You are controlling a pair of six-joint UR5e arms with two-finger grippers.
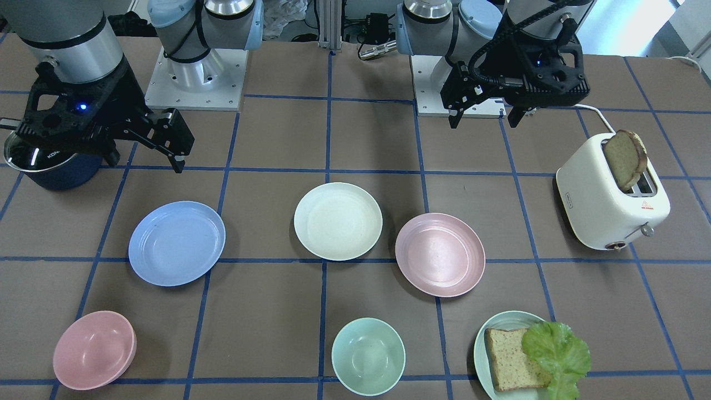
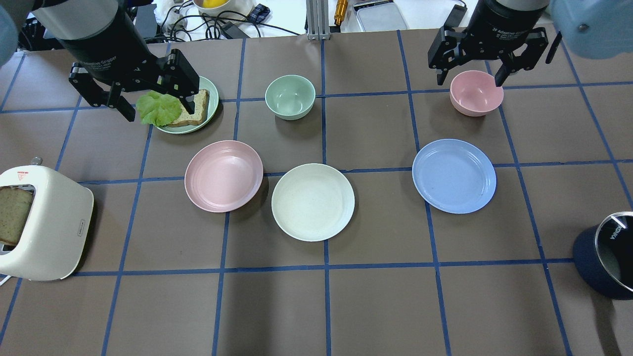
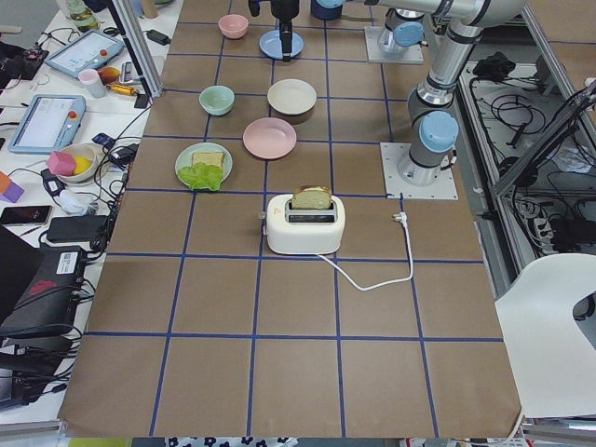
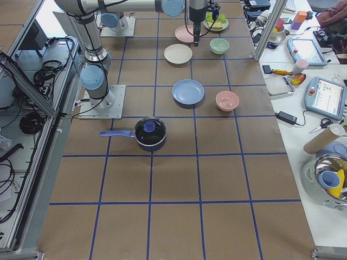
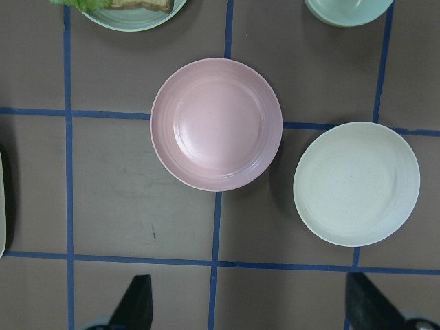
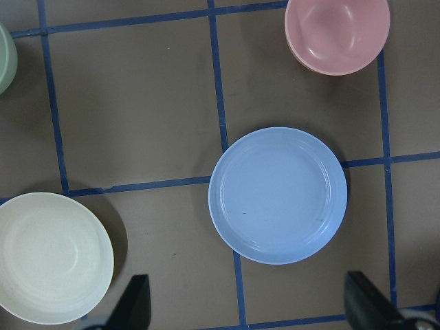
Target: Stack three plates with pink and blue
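Note:
Three plates lie apart on the brown table: a pale pink plate [image 2: 223, 175] left of centre, a cream-white plate [image 2: 313, 201] in the middle, and a light blue plate [image 2: 454, 175] to the right. None is stacked. My left gripper [image 2: 158, 106] hangs open and empty, high above the table; its wrist view looks down on the pink plate [image 5: 216, 124] and the cream plate [image 5: 356, 183]. My right gripper [image 2: 469, 80] hangs open and empty, high above the table; its wrist view shows the blue plate [image 6: 278, 194] below it.
A pale green plate with bread and lettuce [image 2: 210, 91] lies beyond the pink plate. A mint bowl [image 2: 290, 96] and a pink bowl [image 2: 475, 92] stand at the far side. A white toaster [image 2: 47, 222] with bread stands at the left, and a dark pot [image 2: 606, 262] at the right edge.

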